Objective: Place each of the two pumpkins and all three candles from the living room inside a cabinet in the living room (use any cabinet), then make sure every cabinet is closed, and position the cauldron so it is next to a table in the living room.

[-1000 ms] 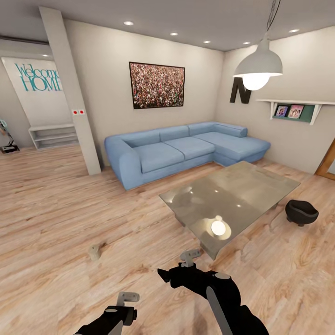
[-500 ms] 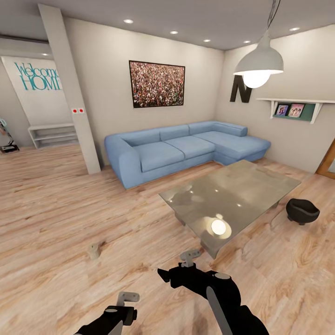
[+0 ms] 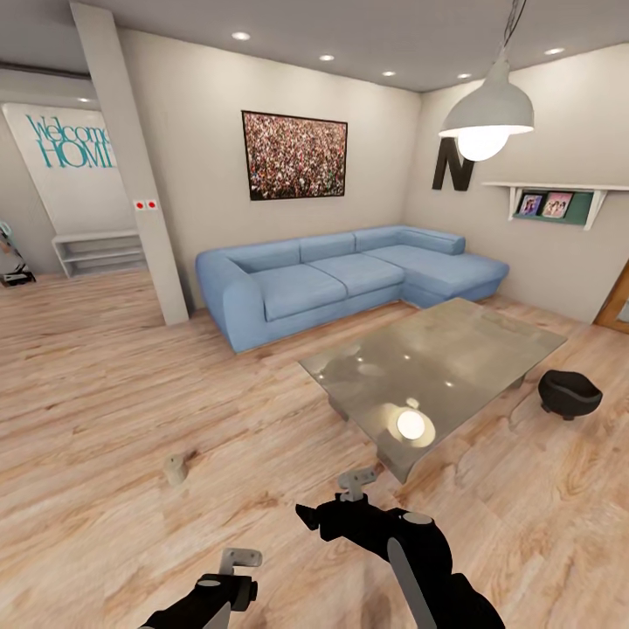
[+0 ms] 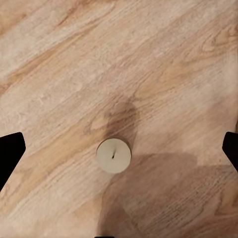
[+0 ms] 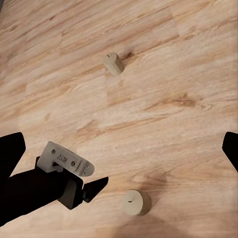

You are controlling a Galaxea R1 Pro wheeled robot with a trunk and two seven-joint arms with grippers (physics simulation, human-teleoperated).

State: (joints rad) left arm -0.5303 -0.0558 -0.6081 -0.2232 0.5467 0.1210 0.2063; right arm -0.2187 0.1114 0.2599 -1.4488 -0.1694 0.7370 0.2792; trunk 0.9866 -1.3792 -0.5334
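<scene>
Living room, wood floor (image 3: 105, 384): candle pickup pending.
One candle (image 4: 114, 155) stands upright at lower centre of the left wrist frame, between the spread fingers of the left gripper (image 4: 119, 148); nothing is held. A second candle (image 3: 176, 470) stands upright at lower left of the head frame. Likely light, rigid and smooth: take it across the side wall. Right gripper (image 5: 119, 148) is also spread.

Blue corner sofa (image 3: 341, 275) against back wall. Framed crowd picture (image 3: 294, 159) above sofa — letter N (image 3: 451, 167) to its right. Glass coffee table (image 3: 437, 367) before sofa — pendant lamp (image 3: 486, 114) overhead. Wood floor (image 3: 105, 411) throughout.
</scene>
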